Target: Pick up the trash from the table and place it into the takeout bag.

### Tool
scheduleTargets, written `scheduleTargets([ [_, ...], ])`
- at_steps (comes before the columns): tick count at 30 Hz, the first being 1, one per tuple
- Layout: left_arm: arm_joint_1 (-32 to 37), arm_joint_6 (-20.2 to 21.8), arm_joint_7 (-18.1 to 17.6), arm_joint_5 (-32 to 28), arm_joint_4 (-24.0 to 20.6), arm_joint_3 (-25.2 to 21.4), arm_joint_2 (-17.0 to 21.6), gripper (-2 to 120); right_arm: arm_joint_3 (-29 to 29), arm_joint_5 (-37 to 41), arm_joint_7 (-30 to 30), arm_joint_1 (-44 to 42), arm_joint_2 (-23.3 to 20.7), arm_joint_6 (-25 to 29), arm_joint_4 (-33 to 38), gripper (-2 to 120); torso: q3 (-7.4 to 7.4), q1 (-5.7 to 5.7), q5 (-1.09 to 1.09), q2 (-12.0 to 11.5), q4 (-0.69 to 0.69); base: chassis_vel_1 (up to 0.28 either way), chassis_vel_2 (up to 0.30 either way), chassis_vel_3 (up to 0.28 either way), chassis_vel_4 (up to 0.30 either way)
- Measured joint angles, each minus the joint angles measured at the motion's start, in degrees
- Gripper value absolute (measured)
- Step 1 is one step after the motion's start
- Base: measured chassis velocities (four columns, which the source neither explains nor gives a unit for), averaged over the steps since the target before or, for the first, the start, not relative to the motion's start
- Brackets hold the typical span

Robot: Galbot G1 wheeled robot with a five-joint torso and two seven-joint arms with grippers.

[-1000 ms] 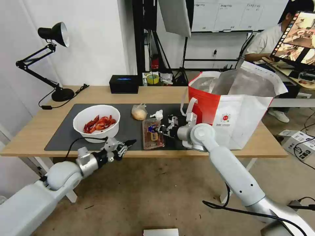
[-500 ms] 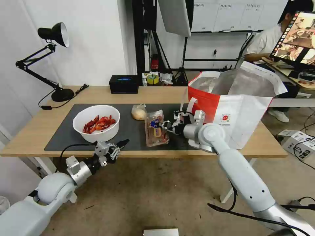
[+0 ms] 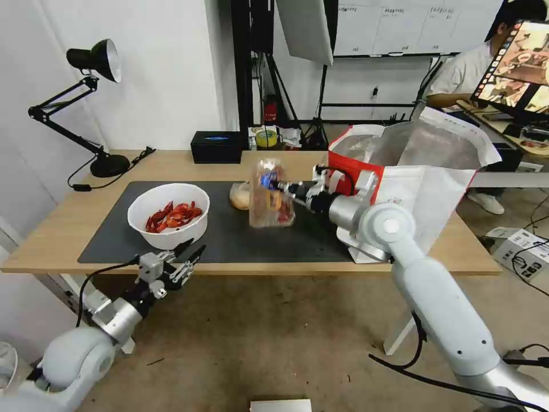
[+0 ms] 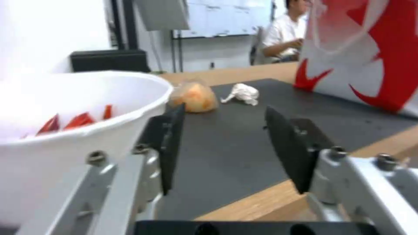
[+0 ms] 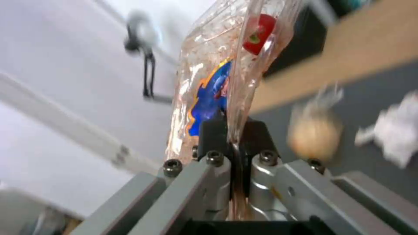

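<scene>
So the tray (image 3: 270, 194) is pinched by its edge in the right end effector (image 3: 284, 187), fingers clamped tight on the plastic, and it's held tipped up on its side in the air above the mat (image 3: 240, 229), just left of the bag (image 3: 423, 189). In the right wrist view the tray (image 5: 217, 81) can be seen standing up out of the closed fingers (image 5: 213, 130), with a blue label and a red scrap inside it.

The bag is parked on the right end of the tabletop (image 3: 74, 212), mouth open, foil lining showing, a white strap hanging down its near side. The right arm is stretched across in front of it, so part of its red front is covered.

Around the tray: the lump (image 3: 241, 196) in its clear wrapper is right behind it on the mat, partly hidden. From the left wrist view the lump (image 4: 194, 97) and the tissue (image 4: 241, 93) are seen lying near each other on the mat, well short of the bag (image 4: 370, 55). The bowl (image 3: 168, 214) of shells sits on the mat's left part.

The left end effector (image 3: 184, 259) is held low at the tabletop's front edge, just in front of the bowl, fingers spread wide with nothing between them. A black box (image 3: 215, 146) and a desk lamp (image 3: 91, 109) are found along the far side.
</scene>
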Motion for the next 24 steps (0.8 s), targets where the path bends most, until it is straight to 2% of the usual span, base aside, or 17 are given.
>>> scheduleTargets([
  [2,0.8,-0.4,-0.9,0.5,-0.1,-0.2,-1.5,67,0.9,-0.1,1.5,0.5,-0.5,2.6,1.2,0,0.00,0.00,0.00,0.0,0.00,0.000,0.000,0.000,0.000],
  [3,1.2,-0.9,-2.5,1.5,-0.2,-0.2,-2.5,74,1.9,-0.5,3.3,1.5,-1.4,4.9,2.1,0,0.00,0.00,0.00,0.0,0.00,0.000,0.000,0.000,0.000],
  [4,1.2,-0.9,-2.5,1.5,-0.2,-0.2,-2.5,74,1.9,-0.5,3.3,1.5,-1.4,4.9,2.1,0,0.00,0.00,0.00,0.0,0.00,0.000,0.000,0.000,0.000],
  [6,1.7,-1.2,-3.8,2.0,-0.3,-0.2,-3.2,83,3.2,-1.1,4.9,2.7,-2.6,7.2,2.4,0,0.00,0.00,0.00,0.0,0.00,0.000,0.000,0.000,0.000],
  [7,1.7,-1.2,-3.8,2.0,-0.3,-0.2,-3.2,83,3.2,-1.1,4.9,2.7,-2.6,7.2,2.4,0,0.00,0.00,0.00,0.0,0.00,0.000,0.000,0.000,0.000],
  [10,1.8,-1.2,-4.4,1.7,-0.7,-0.6,-3.5,100,6.2,-3.2,6.1,4.6,-6.7,10.8,0.8,0,0.00,0.00,0.02,0.0,-0.01,0.000,0.000,0.000,0.000],
  [16,1.6,-1.3,-4.5,1.3,-0.7,-0.1,-3.8,109,7.6,-6.5,6.3,5.2,-10.2,12.2,-1.4,0,0.00,0.01,0.01,0.0,-0.02,0.000,0.000,0.000,0.000],
  [17,1.6,-1.3,-4.5,1.2,-0.5,0.2,-4.3,111,7.6,-8.9,6.4,5.4,-11.2,12.3,-2.3,0,0.00,0.01,0.00,0.0,-0.01,0.000,0.000,0.000,0.000],
  [24,1.3,-1.3,-4.5,1.2,-0.4,1.0,-4.9,114,6.5,-17.5,7.1,5.4,-12.3,12.7,-4.9,0,0.01,0.01,0.00,0.0,-0.01,0.000,0.000,0.000,0.000],
])
